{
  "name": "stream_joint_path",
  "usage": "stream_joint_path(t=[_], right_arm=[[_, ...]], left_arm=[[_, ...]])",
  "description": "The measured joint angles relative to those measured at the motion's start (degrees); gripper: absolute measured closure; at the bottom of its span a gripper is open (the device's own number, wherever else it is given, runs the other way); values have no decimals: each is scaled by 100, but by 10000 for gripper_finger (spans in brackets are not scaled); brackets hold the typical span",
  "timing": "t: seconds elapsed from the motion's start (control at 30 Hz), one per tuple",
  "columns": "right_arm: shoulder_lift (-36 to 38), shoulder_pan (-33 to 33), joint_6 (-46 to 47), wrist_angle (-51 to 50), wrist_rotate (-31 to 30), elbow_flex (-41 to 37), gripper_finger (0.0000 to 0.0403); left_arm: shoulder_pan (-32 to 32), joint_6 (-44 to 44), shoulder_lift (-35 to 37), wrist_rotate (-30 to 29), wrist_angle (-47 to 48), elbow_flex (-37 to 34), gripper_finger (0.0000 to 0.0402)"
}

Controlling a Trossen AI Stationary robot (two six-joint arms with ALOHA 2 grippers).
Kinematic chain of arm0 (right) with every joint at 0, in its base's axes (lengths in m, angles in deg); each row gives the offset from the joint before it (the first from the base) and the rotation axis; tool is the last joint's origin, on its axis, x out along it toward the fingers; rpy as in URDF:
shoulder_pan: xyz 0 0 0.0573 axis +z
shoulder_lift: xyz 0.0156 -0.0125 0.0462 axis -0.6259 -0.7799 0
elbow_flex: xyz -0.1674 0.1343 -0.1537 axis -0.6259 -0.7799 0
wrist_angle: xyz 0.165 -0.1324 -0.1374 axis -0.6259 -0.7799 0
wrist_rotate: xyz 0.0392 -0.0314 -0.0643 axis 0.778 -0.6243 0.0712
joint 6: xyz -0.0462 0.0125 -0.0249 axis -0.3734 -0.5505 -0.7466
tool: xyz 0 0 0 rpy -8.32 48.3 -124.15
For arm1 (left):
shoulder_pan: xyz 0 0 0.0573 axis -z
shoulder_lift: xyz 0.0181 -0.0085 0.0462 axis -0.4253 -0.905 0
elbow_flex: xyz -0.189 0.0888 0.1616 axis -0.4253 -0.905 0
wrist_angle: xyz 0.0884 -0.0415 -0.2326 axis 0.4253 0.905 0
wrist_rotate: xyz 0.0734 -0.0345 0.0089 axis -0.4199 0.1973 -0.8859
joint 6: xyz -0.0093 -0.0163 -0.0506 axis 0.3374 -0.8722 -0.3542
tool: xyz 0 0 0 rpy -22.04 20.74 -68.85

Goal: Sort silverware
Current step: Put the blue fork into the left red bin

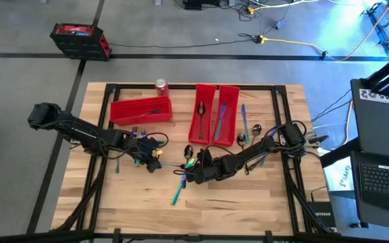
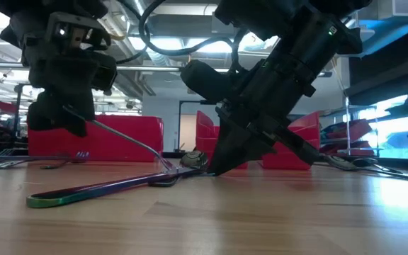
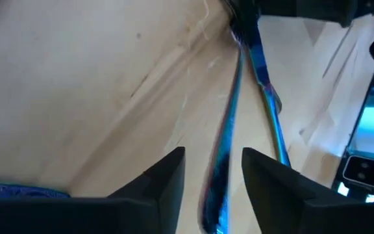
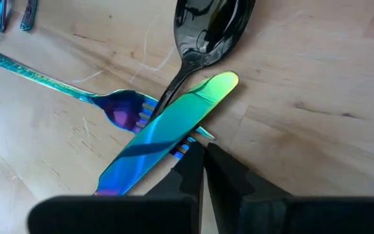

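"Where did the silverware lie at that point?"

"Scattered; a heap sat mid-desk where a knife [image 4: 164, 130] lay across a fork [image 4: 119, 110] and the handle of a dark spoon [image 4: 210, 26]; some pieces were already in the upright red bins [image 1: 215, 111] at the back of the desk [image 1: 248, 196], and a few lay loose beside those bins, towards the right."

"And the right gripper [image 4: 203, 162]?"

"Clenched, nothing between its fingers; its tips were down at the heap, right by the fork's tines under the knife; I'd judge it was there to nudge the pieces apart, since stacked flat like that none could be pinched alone."

"The left gripper [image 3: 213, 179]?"

"Left of the heap, just above the desk; a slender utensil [image 3: 229, 130] ran straight through the gap between its fingers [image 3: 161, 182]; in the low view that piece slanted from the gripper down to the wood; whether the fingers were gripping it or had let go, I could not tell."

"Why hold it at a slant?"

"Probably because one end had been raised off the desk; thin flat metal offers little to pinch otherwise; the left red bin [image 1: 140, 109] stood close behind that arm."
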Motion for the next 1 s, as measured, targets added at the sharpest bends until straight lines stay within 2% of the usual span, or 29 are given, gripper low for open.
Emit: stream_joint_path(t=[0.17,0.5,1.0], right_arm=[[0,-4,-20,2,0,0,403],[0,-4,-24,2,4,0,403],[0,-4,-77,6,-19,0,403]], left_arm=[[-5,-20,-228,69,-82,0,243],[-7,-485,-501,-50,-571,0,245],[2,-1179,-501,-296,-729,0,320]])
